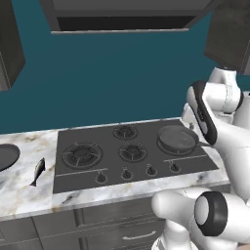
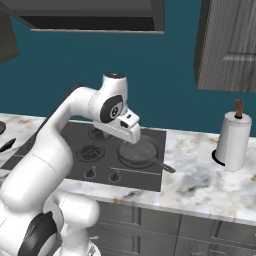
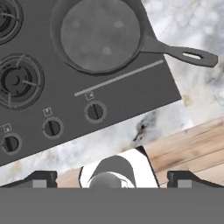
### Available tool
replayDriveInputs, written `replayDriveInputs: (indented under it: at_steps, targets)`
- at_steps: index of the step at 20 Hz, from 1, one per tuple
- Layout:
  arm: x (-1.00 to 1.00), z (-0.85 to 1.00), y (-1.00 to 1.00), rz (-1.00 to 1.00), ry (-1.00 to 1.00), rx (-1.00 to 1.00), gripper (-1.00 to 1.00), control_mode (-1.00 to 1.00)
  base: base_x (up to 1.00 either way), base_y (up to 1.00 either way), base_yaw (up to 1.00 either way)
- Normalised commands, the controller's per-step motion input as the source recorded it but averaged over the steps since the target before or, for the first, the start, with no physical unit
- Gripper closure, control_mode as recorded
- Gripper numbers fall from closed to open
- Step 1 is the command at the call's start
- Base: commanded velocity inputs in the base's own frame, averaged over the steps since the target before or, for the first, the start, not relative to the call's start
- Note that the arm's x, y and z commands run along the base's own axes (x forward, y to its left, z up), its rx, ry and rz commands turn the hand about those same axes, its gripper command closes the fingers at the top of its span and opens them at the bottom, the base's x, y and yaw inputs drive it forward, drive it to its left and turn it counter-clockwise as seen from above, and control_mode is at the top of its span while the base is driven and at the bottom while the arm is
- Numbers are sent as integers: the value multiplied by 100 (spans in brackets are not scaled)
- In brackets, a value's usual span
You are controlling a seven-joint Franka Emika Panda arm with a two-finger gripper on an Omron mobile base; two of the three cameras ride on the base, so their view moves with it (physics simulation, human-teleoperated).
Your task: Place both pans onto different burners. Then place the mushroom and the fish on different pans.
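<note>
Shallow dark round pan (image 3: 99,35); thin straight handle.

One pan (image 3: 99,35) sits on the cooktop (image 3: 127,94) ahead of the open fingers (image 3: 41,178), handle over the counter (image 3: 199,26).

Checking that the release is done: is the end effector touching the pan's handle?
Apart. In the hand view the open end effector sits clear of the pan, with cooktop between.
</note>
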Motion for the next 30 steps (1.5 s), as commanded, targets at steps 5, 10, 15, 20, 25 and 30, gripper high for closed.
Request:
replayDriveInputs:
  at_steps: [5,10,15,20,25,30]
  targets:
    - [-28,0,6,9,0,-12,-100,-100,0,0,0]
    - [-16,0,17,6,0,-10,-100,-100,0,0,0]
    - [-15,0,17,4,0,-10,-100,-100,0,0,0]
    - [-3,0,2,0,0,0,-100,-100,0,0,0]
    - [-3,0,0,0,0,0,-100,-100,0,0,0]
    - [-6,0,0,0,0,3,-100,-100,0,0,0]
